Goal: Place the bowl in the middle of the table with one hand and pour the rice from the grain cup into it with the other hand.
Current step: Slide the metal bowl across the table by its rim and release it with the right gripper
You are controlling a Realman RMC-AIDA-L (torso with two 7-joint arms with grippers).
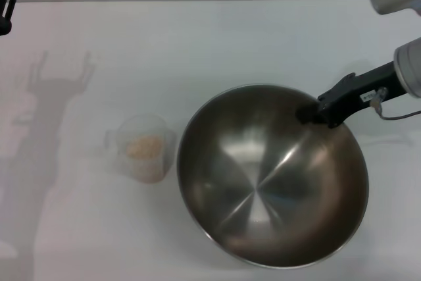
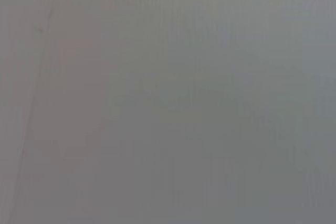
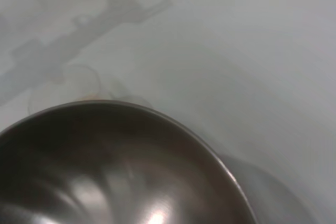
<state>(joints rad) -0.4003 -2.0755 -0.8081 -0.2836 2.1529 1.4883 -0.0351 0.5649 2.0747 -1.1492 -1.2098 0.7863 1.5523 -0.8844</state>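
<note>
Stainless steel fills my view: the bowl (image 1: 273,176) sits on the table (image 1: 197,44) with my right gripper (image 1: 314,115) pinching its far rim. The grain cup (image 1: 143,148), just beside the bowl toward my left arm, holds the rice (image 1: 145,146) untouched. My worry is that rim pinch: I judge the slick, curved steel could slip or tip if I drag it, and sliding toward the cup might knock it over and spill grains. My left gripper (image 1: 6,1) hangs well away from the bowl at the table's far corner; its fingers are open. Plain white matte tabletop, carrying an arm's shadow beyond the cup.
</note>
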